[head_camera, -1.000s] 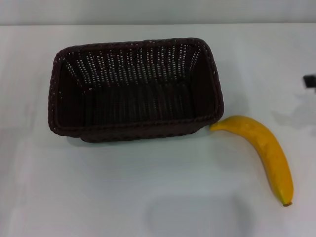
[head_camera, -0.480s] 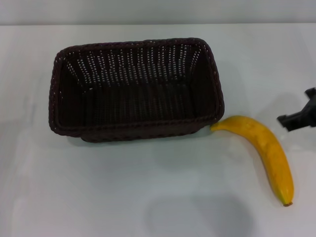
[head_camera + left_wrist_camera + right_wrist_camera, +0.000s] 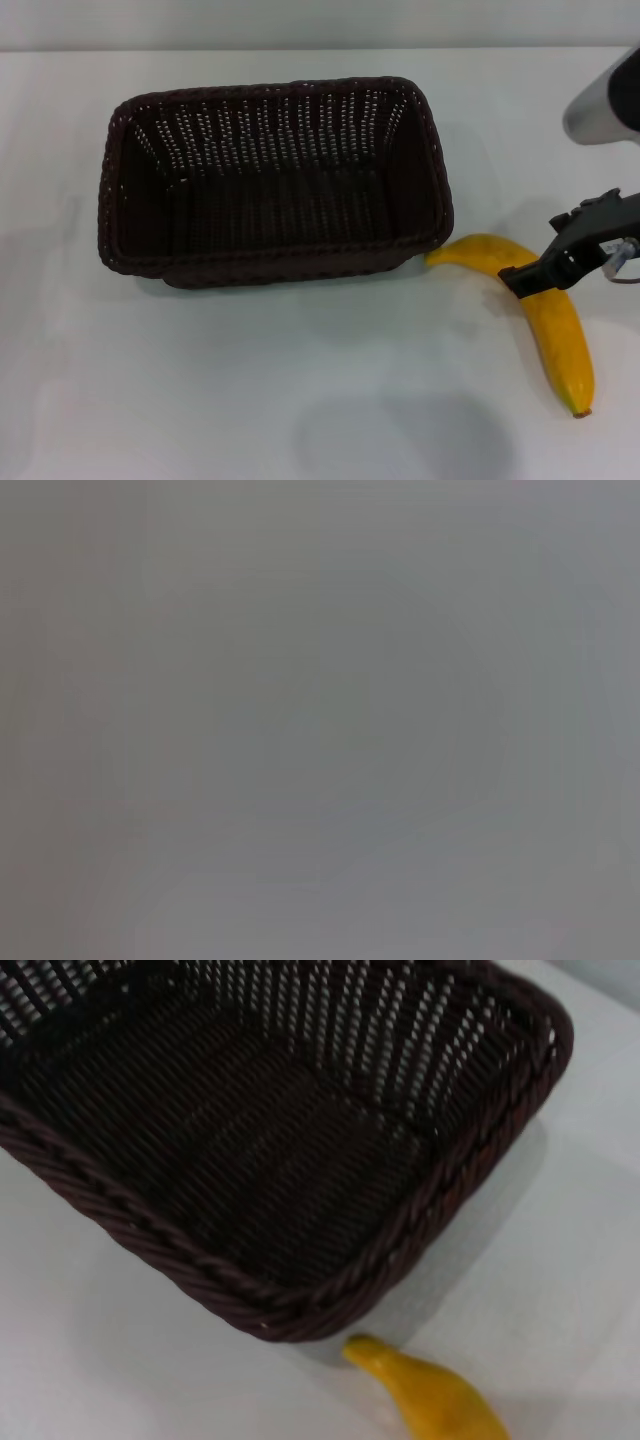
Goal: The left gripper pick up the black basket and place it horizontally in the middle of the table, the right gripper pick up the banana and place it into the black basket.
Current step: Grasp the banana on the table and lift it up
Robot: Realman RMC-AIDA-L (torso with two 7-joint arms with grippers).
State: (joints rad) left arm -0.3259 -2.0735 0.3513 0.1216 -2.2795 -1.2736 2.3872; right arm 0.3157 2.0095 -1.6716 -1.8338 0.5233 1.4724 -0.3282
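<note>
The black basket (image 3: 272,262) stands upright with its long side crosswise near the middle of the white table (image 3: 250,390). It is empty. It also fills most of the right wrist view (image 3: 300,1310). The yellow banana (image 3: 560,335) lies on the table to the right of the basket, with its stem end almost touching the basket's near right corner. That stem end shows in the right wrist view (image 3: 430,1400). My right gripper (image 3: 540,262) reaches in from the right, holds nothing, and hangs just over the banana's upper half. My left gripper is out of view.
The right arm's silver and black body (image 3: 605,100) enters at the upper right edge. The left wrist view shows only a flat grey field. Bare tabletop lies in front of the basket and to its left.
My right gripper has moved in from the right edge, leftward and nearer, until it hangs over the banana. The basket and the banana have not moved.
</note>
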